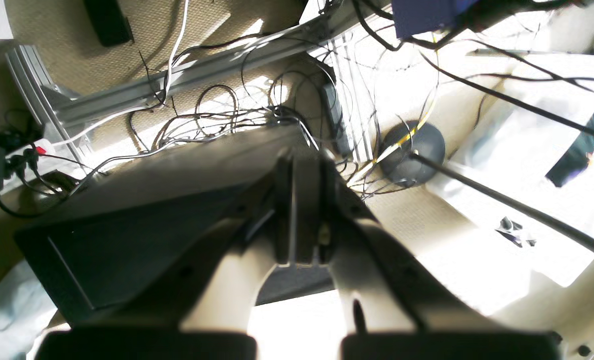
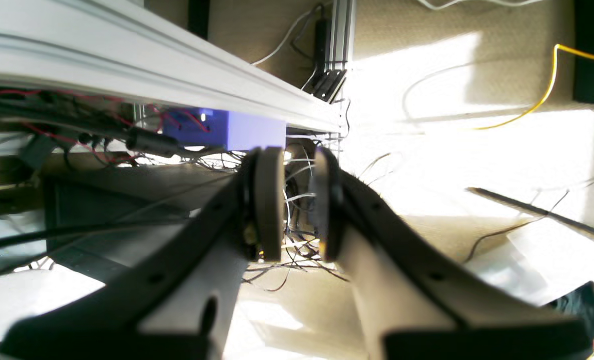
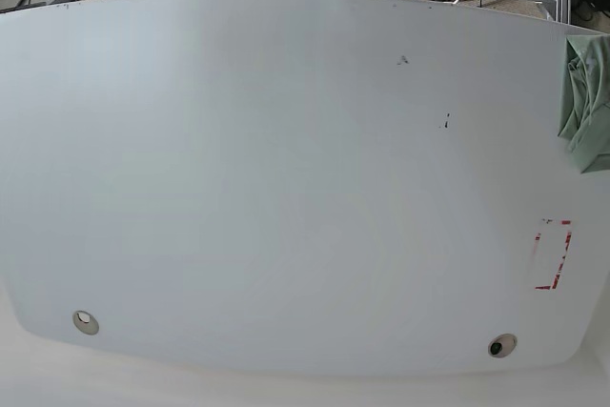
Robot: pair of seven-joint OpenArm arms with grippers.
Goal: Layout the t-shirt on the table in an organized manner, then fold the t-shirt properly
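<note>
Your t-shirt (image 3: 586, 102) lies bunched at the table (image 3: 286, 188) edge, out of sight of both wrist cameras. Your left gripper (image 1: 304, 200) is clenched on nothing; your right gripper (image 2: 297, 200) stands slightly parted, empty, over floor cables (image 2: 297, 260).

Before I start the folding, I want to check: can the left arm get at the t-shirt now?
Probably yes. The t-shirt lies bunched at the table's right edge, the left arm's side, with nothing around it. But the left hand is shut and points at the floor, so it must first open and move over the t-shirt.
</note>
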